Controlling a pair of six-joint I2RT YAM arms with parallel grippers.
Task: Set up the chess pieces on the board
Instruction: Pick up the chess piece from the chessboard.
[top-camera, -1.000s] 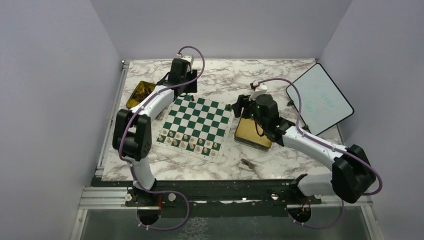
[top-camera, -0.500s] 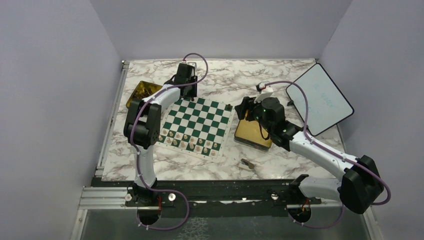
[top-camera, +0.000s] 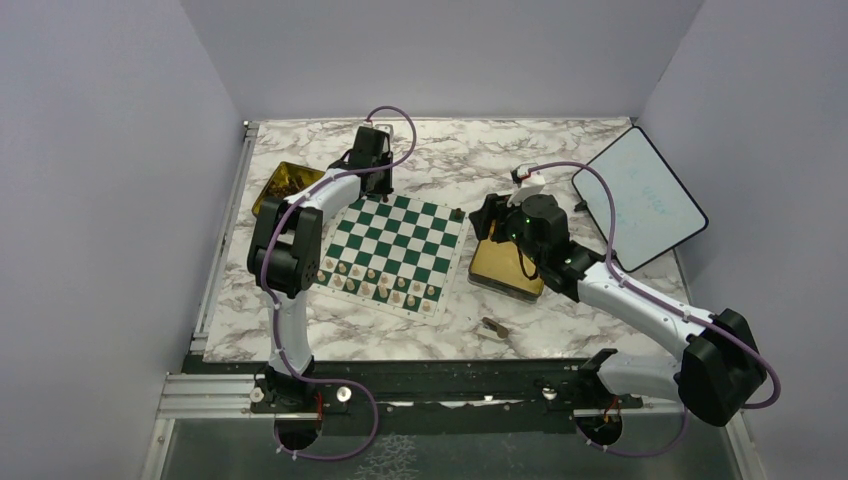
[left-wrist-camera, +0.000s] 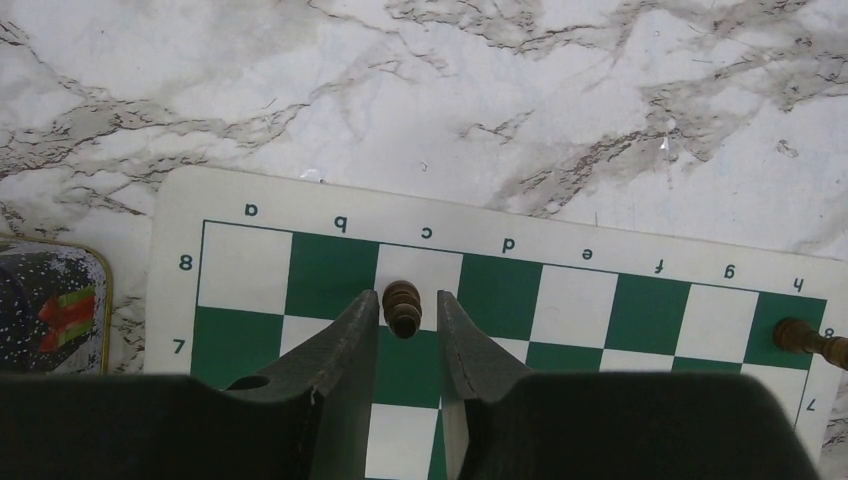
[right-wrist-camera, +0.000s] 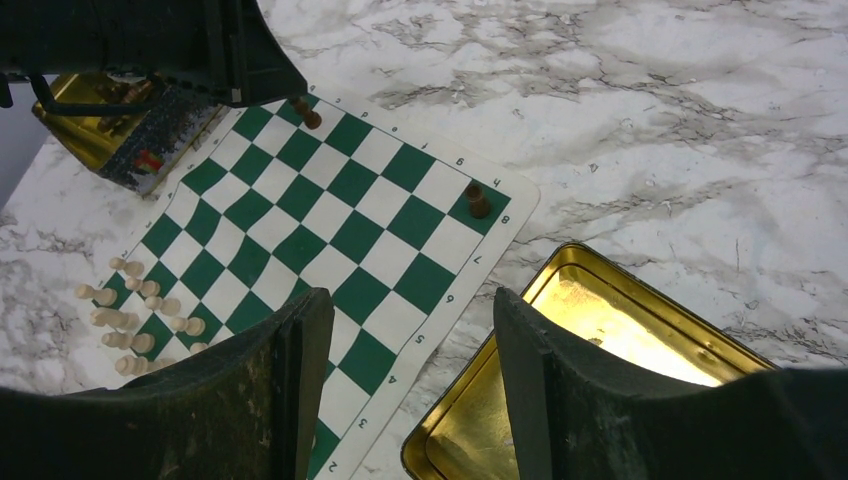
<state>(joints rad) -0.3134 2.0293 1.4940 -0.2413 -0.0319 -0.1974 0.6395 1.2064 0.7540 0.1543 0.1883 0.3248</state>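
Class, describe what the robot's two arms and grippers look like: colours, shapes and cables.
The left arm and right arm have white links joined by bulky black joints. A thin purple cable loops along each. The left gripper and right gripper each have two dark, wedge-shaped fingers. No markings show.

The board (top-camera: 392, 250) lies mid-table (top-camera: 440, 150). Two rows of chess pieces (top-camera: 380, 285) line its near edge. A corner piece (top-camera: 457, 214) stands on its far right square, and a second piece (left-wrist-camera: 403, 307) stands by its far edge, left of middle. The left tin (top-camera: 280, 183) sits beyond the board's far left corner, the right tin (top-camera: 505, 268) just beside its right edge. A whiteboard (top-camera: 640, 195) lies far right.
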